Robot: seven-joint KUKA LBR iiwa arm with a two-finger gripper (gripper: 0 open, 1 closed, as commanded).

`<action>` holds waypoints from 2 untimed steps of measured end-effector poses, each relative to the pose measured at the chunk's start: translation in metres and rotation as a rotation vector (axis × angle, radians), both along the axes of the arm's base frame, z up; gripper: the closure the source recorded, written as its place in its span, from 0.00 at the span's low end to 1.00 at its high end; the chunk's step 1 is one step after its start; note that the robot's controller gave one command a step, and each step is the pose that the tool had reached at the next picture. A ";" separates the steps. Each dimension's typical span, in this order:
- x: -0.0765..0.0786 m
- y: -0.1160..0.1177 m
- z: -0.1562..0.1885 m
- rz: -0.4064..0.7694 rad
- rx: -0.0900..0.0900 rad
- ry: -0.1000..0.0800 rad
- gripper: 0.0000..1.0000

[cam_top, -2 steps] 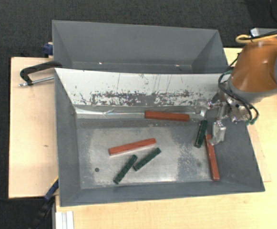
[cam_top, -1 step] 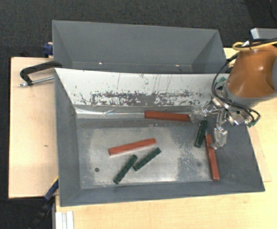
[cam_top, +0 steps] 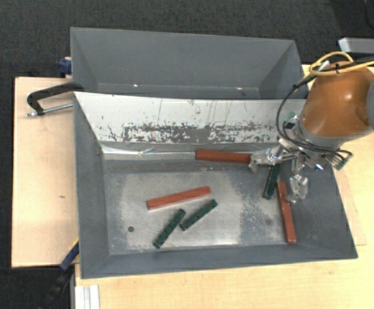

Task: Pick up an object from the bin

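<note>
Green bar [cam_top: 270,187] leans just beside the hand [cam_top: 281,174], bin's right.

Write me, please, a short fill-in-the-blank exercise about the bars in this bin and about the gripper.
1. The long bar against the back wall is ___ in colour.
2. The gripper hangs over the ___ end of the bin, as the camera sees it.
3. Just in front of the middle red bar lie ___ dark green bars.

Missing words: red; right; two.

Right end of bin [cam_top: 89,192]: fingers [cam_top: 259,162] spread above dark green bar [cam_top: 270,187].
</note>
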State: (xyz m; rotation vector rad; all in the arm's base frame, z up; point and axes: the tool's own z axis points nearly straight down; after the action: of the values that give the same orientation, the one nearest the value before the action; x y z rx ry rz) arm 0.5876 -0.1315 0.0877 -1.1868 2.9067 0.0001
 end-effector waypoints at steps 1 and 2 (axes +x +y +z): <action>0.016 -0.005 -0.008 0.137 0.001 -0.005 1.00; 0.016 -0.005 -0.008 0.137 0.001 -0.005 1.00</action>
State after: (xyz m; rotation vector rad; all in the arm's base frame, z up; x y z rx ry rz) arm 0.6032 -0.1363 0.0802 -1.3808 2.8141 -0.0004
